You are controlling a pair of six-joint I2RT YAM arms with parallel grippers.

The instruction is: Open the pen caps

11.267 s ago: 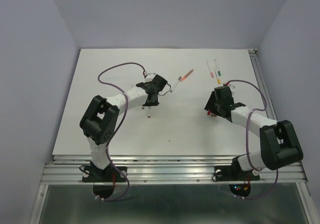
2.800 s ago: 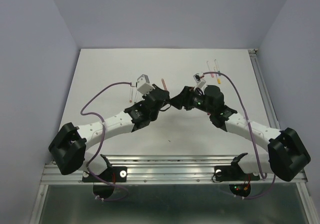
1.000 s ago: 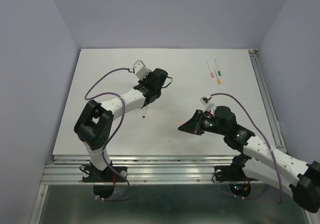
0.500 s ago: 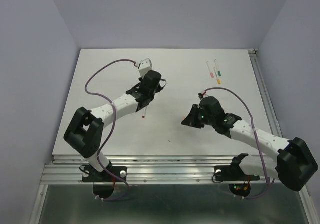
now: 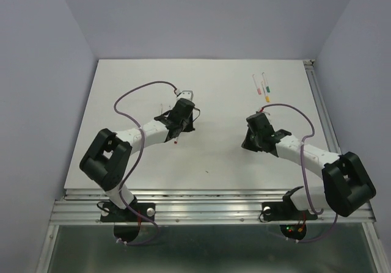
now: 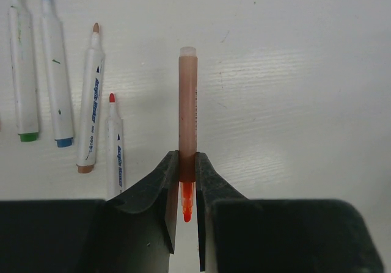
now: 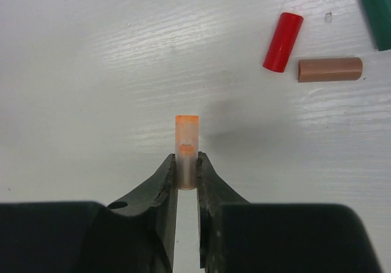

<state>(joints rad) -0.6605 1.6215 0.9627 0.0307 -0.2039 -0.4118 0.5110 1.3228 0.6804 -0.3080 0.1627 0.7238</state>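
We find a pen (image 6: 187, 111) gripped in the left claw (image 6: 186, 181), jutting ahead of it; four more pens (image 6: 91, 102) lie side by side on the table (image 6: 293, 71) to its left. The right claw (image 7: 186, 175) grips a cap (image 7: 186, 145); loose caps (image 7: 283, 41) lie ahead, rightward.

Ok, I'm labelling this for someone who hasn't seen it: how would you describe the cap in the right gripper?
On the white table, follow the right arm to the right gripper: a short orange cap is pinched between its black fingers. The red cap, brown cap and green cap lie loose on the table beyond; only this one is orange and gripped.
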